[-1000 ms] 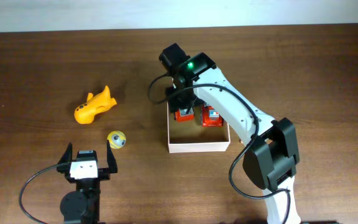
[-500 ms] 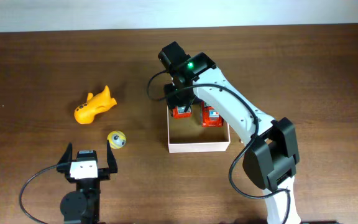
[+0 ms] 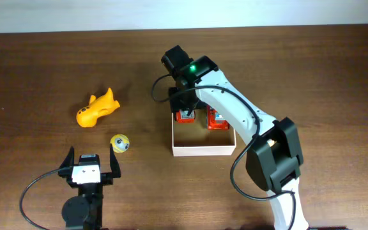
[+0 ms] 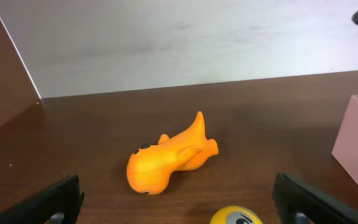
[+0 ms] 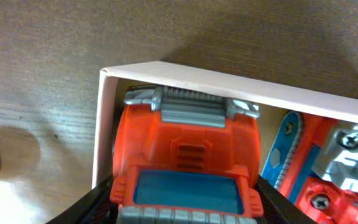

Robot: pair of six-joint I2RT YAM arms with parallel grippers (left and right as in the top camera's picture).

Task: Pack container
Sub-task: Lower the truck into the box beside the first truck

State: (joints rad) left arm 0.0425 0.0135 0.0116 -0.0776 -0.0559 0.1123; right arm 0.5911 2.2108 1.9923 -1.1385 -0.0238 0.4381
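Brown wood grain covers the desk (image 3: 37, 70). At the left lies an orange toy (image 3: 96, 110) with a rounded body and a pointed tail, on its side and well apart from everything else. Nearer and almost in line with the toy, the left tool (image 3: 90, 161) sits low at the near edge with its jaws spread as wide as they go and nothing between them. In the left wrist view the orange toy lies ahead of it, beyond its dark fingers (image 4: 55, 200). A yellow ball (image 3: 120, 143) rests on the desk just beside the right-hand finger of that tool, clear of it.

Right of centre stands the container (image 3: 203, 151), a shallow open box with thin white walls and a tan floor. The right tool (image 3: 185, 108) reaches over its far left corner from an arm that comes up from the near right. Its jaws stand about halfway apart and clamp the sides of a red truck (image 5: 185, 149) with a grey grille and a blue panel. The truck sits inside the corner, close to both walls; whether it touches the floor I cannot tell. A second red toy (image 3: 217, 119) with blue and grey parts lies in the container just to the right of the truck.
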